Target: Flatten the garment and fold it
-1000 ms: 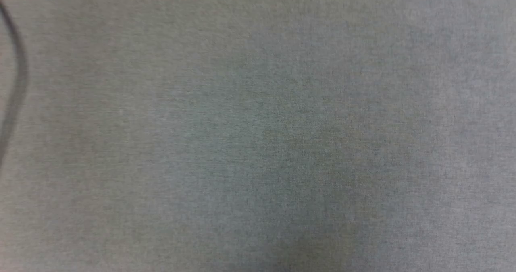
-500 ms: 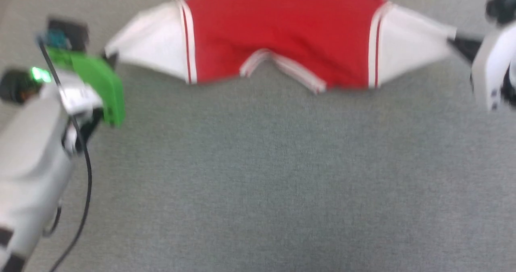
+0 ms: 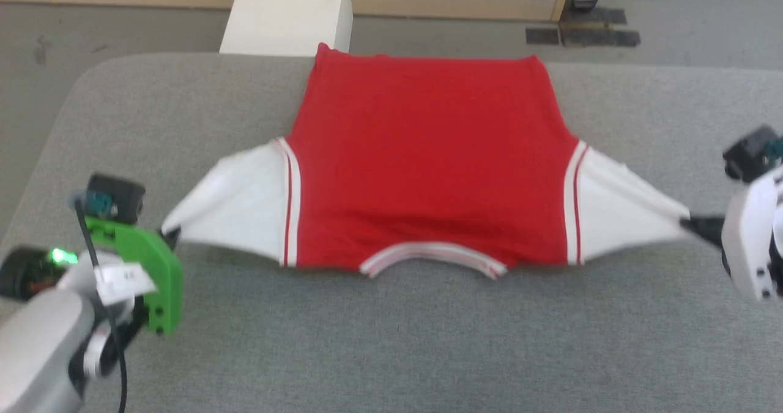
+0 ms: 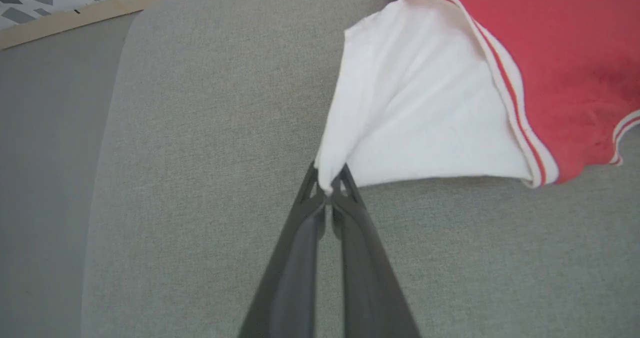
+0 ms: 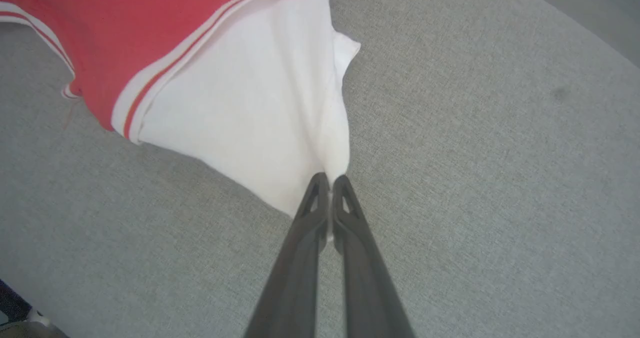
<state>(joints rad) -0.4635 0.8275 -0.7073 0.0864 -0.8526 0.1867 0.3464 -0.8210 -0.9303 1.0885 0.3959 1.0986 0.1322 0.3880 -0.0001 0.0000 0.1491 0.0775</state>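
Red garment spread on grey padded table, centred, striped neckline toward robot, plain hem toward far edge. White sleeves (showing beyond striped armhole trim) drawn out sideways into taut point at each side. Left gripper at table's left, fingers pressed together, pinching left white tip. Right gripper at table's right, fingers pressed together, pinching right white tip.
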